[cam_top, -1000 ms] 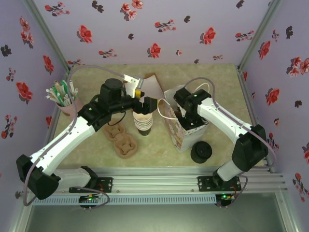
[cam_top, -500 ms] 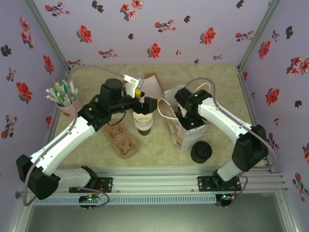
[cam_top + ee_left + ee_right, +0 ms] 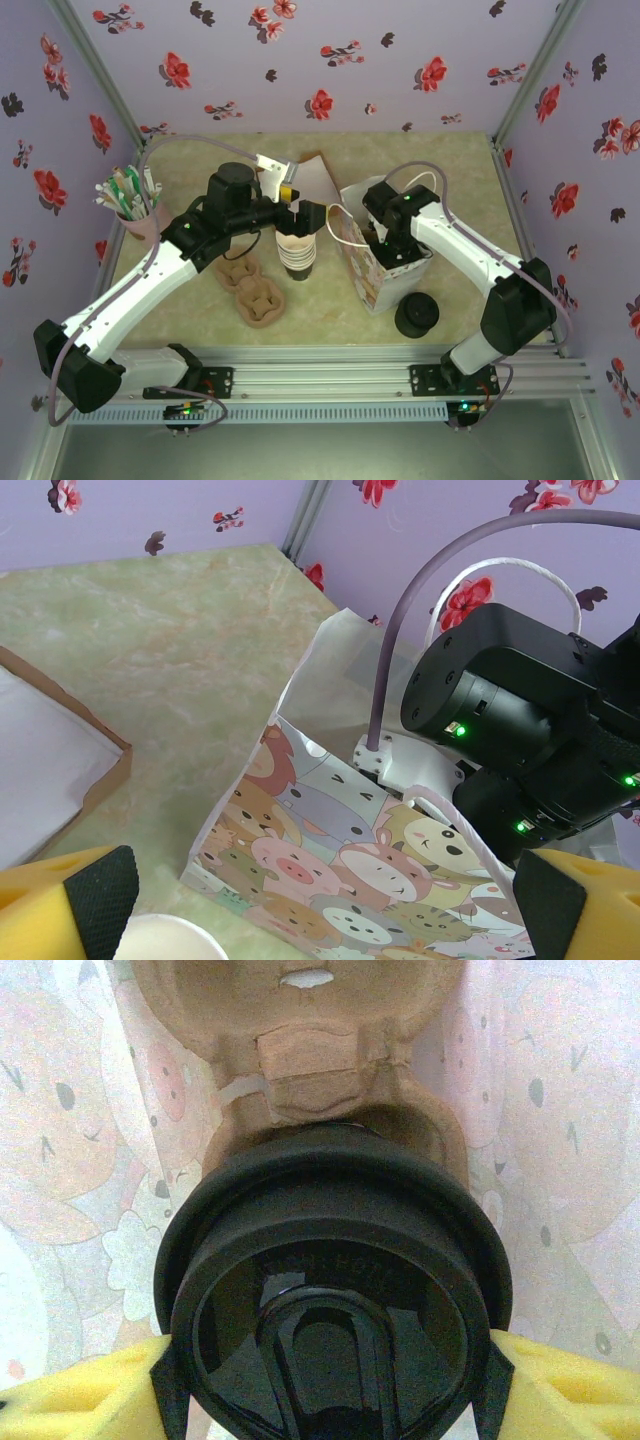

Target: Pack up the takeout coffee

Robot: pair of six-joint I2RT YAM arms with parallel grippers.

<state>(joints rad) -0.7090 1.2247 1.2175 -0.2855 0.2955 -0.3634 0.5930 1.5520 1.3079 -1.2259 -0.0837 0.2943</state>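
Lilac walls with red flowers close in a pale marbled worktop [image 3: 200,320]. From the top view, the left arm [image 3: 150,275] reaches over a stack of lidless cups [image 3: 297,258], with the left fingers [image 3: 288,191] above it. The right arm [image 3: 455,245] dips into a cartoon-printed paper bag [image 3: 368,280]. A pile of black lids [image 3: 417,314] sits just beside the bag, and pulp cup carriers [image 3: 254,291] lie near the stack.

In the left wrist view, the left fingers [image 3: 70,900] stand wide apart and hold nothing. The bag [image 3: 320,850] and the right arm's black wrist [image 3: 520,720] lie ahead.

In the right wrist view, the takeout coffee [image 3: 335,1280] is inside the bag, over a pocket of a pulp carrier [image 3: 300,1060]. The right fingers [image 3: 80,1395] are clamped against both sides of its black lid.
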